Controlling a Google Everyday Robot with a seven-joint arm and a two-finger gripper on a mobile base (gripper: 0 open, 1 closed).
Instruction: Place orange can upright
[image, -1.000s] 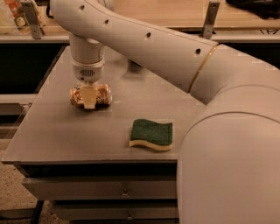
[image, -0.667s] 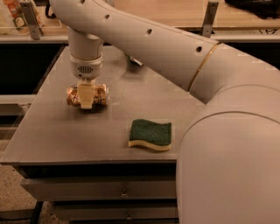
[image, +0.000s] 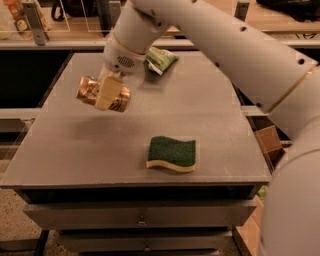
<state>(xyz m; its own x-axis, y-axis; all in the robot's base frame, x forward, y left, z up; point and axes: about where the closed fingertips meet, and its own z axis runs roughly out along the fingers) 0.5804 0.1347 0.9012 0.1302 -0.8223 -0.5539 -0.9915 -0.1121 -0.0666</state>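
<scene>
The claw (image: 108, 95) is clamped on the small shiny orange-brown drink can (image: 88, 90), with one cream finger (image: 110, 89) laid across the can's middle. The can is held on its side, slightly tilted, over the left part of the grey flat-topped desk (image: 215, 115), and appears to be lifted off it. A green-and-yellow wavy sponge (image: 171, 152) is seen lying near the front edge, well apart from the can. A green crinkled snack bag (image: 161, 59) is seen at the rear, partly hidden behind the white arm.
</scene>
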